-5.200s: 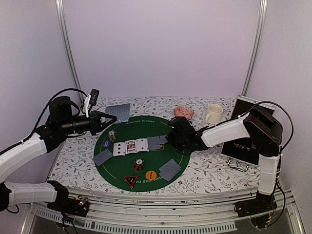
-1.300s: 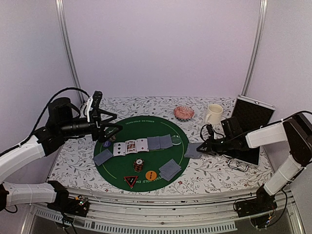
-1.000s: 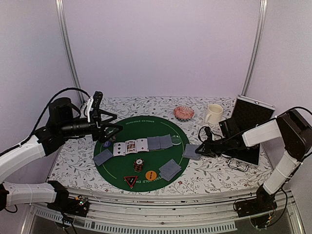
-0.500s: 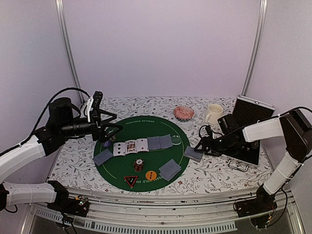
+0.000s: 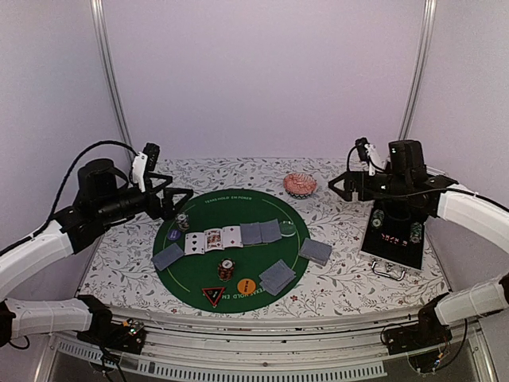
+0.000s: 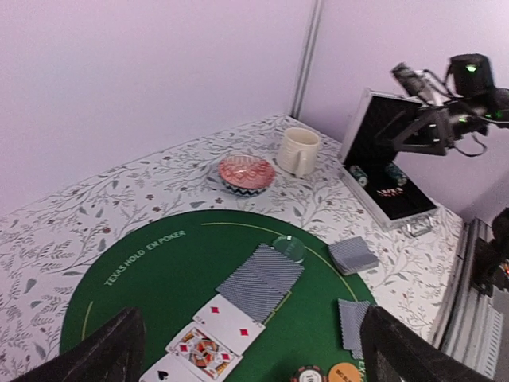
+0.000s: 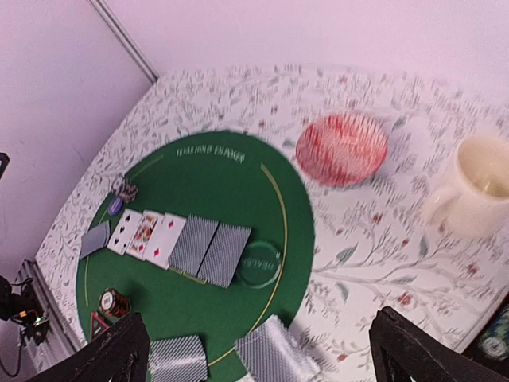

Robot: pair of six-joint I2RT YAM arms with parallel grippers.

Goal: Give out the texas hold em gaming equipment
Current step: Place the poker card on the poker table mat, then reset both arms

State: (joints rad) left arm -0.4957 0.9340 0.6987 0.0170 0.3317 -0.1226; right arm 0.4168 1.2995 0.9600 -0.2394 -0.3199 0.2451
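The left gripper (image 5: 179,200) is hanging over the far-left edge of the green mat (image 5: 238,208) and the right gripper (image 5: 338,188) is hanging high beside the black case (image 5: 395,243). Both are standing with jaws spread wide and carrying nothing. On the mat, the right card pile (image 5: 316,251) is lying at the right rim, the near card pile (image 5: 277,276) towards the front and the left card pile (image 5: 168,256) at the left. A row of face-up cards (image 5: 211,239) and face-down cards (image 5: 261,232) is running across the middle. The piles are probably going to feel light, thin and slick, fanning out under a careless squeeze, so pinching low across two opposite edges is looking safest. The near chip stack (image 5: 227,269) and far chip stack (image 5: 183,220) are likely denser and rigid but prone to shearing apart, which is calling for a grip across the diameter that spans every chip. The triangular marker (image 5: 213,296), orange button (image 5: 246,284), pale-green button (image 5: 286,228) and blue button (image 5: 173,235) are lying flat, hard and shallow, offering only their thin rims.
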